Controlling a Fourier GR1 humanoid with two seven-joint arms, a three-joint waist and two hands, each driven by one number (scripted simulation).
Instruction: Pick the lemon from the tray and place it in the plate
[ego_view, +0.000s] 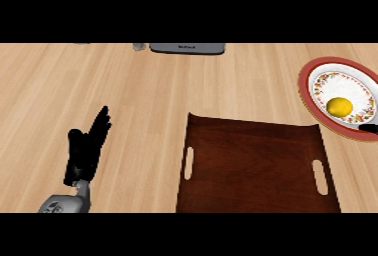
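Lemon (339, 106) round, yellow, on plate (305, 75); left robot hand (85, 150) flat, empty; right robot hand (368, 128) mostly off-frame, state unclear.

We find the plate (303, 85) cut off by the view's right edge, and only a dark sliver of the right hand (368, 128) shows.

Grey appliance (187, 48) — far edge, wooden counter (111, 85)

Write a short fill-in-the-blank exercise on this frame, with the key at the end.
1. The lemon lies in the ____.
2. The plate sits beyond the tray's far ____ corner.
3. The left hand rests ____, fingers up, left of the tray.
Missing words: plate; right; open.
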